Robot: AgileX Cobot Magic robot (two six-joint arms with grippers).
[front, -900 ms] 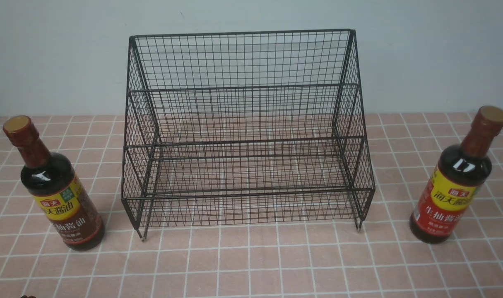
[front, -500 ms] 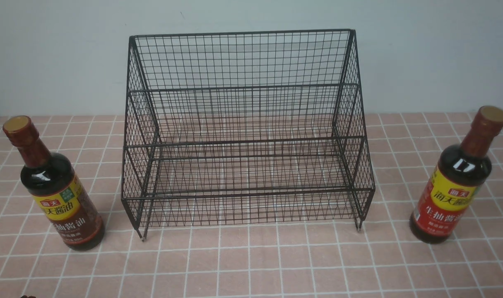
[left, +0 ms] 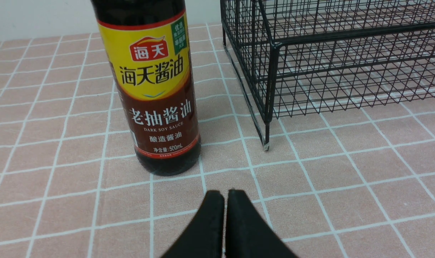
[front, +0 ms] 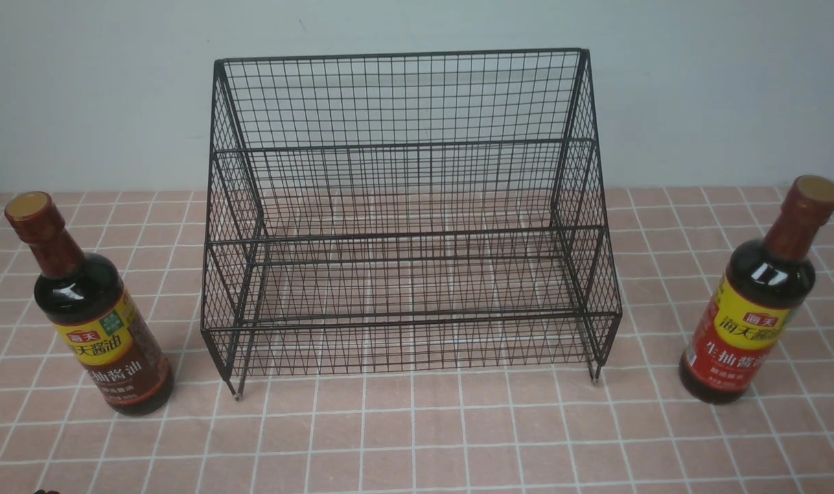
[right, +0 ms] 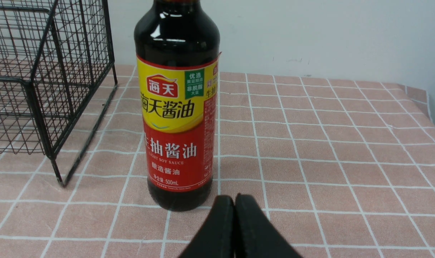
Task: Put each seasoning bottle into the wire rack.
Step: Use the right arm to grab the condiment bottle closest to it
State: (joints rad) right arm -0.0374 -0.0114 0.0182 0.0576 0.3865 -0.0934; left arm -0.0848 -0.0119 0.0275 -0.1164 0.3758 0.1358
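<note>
Though dark, glossy bottles; gridded wire rack

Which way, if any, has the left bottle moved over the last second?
No, not at all. The brown-label bottle stands on the same tablecloth squares, at the same gap from the wire rack's left front leg, as before.

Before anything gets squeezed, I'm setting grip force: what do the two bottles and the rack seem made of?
Brown-label bottle and red-label bottle: glossy dark walls with sharp highlights, likely glass, possibly hard plastic. Wire rack: thin welded metal wire, by its look, with a matte black coating.
</note>
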